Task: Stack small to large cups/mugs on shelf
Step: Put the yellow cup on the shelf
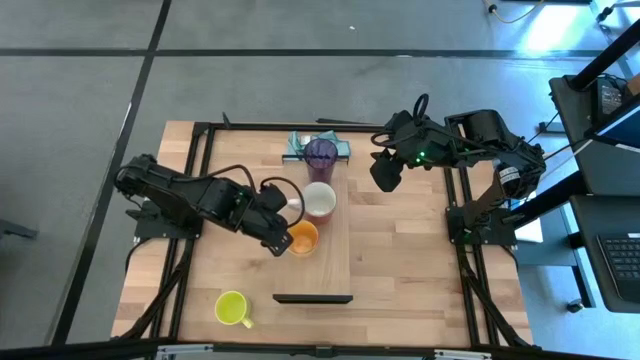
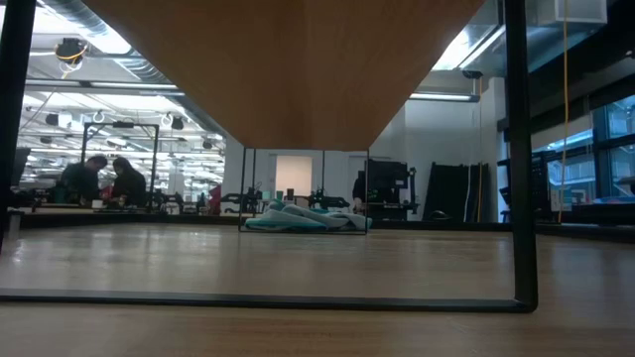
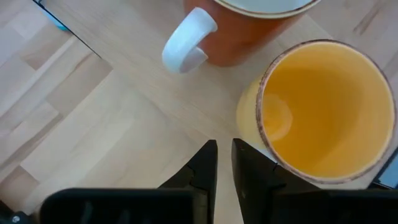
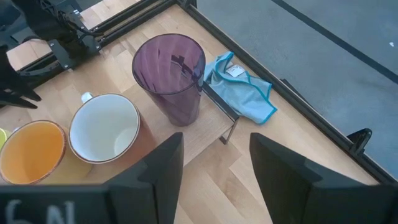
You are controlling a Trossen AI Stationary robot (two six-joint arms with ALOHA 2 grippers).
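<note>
The pale shelf (image 1: pixel 335 260) runs from far to near across the table's middle, with a dark strip (image 1: pixel 313 298) at its near end. Its underside shows in the low view (image 2: pixel 298 69). On it stand, from far to near, the purple tumbler (image 1: pixel 321 153), the red mug with a white inside (image 1: pixel 319 200) and the orange mug (image 1: pixel 302 238). The yellow-green mug (image 1: pixel 232 308) stands on the table at the near left. My left gripper (image 3: pixel 224 163) is just left of the orange mug (image 3: pixel 323 112), its fingers closed to a thin slit with nothing between them. My right gripper (image 4: pixel 214 165) is open and empty, right of the tumbler (image 4: pixel 171 78). My left gripper has its fingers higher than the orange mug's rim; they do not touch it. The mug stands upright on the shelf.
A teal cloth (image 4: pixel 245 87) lies at the table's far edge behind the tumbler, also in the low view (image 2: pixel 298 218). Black frame bars (image 2: pixel 521 149) stand under the shelf. Bare tabletop (image 1: pixel 410 270) lies right of the shelf. People show in the room beyond (image 2: pixel 99 178).
</note>
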